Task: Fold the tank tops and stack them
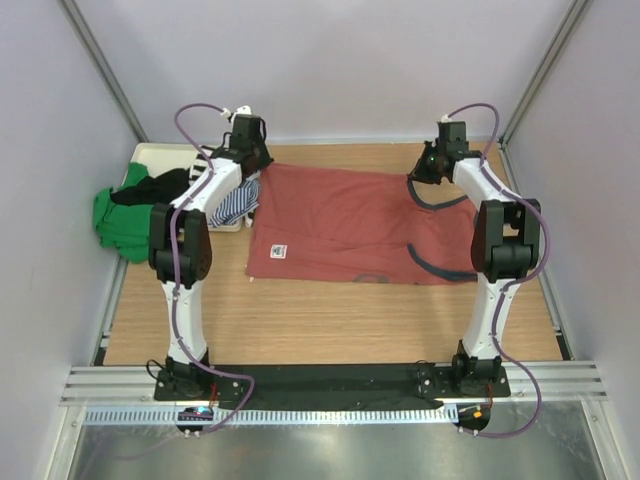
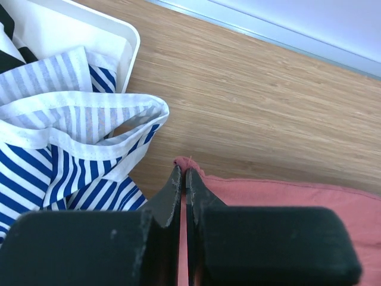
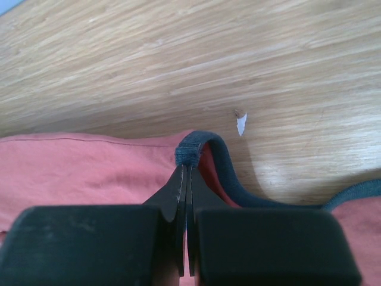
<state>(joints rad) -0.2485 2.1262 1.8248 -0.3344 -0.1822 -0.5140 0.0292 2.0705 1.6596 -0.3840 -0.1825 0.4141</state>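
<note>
Green garment [image 1: 118, 218]: bunched at the left edge of the top view, against the wall; a black garment [image 1: 150, 188] lies across its upper part.
Tray [image 1: 152, 152]: white, upper left of the top view, holding the pile of clothes; in the left wrist view its rounded rim [image 2: 130, 46] fills the upper left corner.
Striped tank top [image 1: 238, 203]: navy and white, crumpled, spilling over the tray's right side onto the bench; in the left wrist view it [image 2: 71, 149] fills the left half, just beside the red cloth but apart from it.
Left jaws: pressed together at the bottom centre of the left wrist view, pinching the far left corner of the brick-red tank top; a small tuft of red cloth shows at the tips.
Brick-red tank top [image 1: 340, 220]: spread flat on the bench in the middle of the top view; a small white label [image 1: 278, 251] sits near its lower left corner; its dark grey straps [image 1: 433, 262] curl at its right end.
Right jaws: pressed together at the bottom centre of the right wrist view, pinching the dark grey trim [image 3: 191, 148] at the top's far right corner; the strap curves away to the right.
Bench [image 1: 330, 320]: light wood grain; bare wood shows below the red top.
</note>
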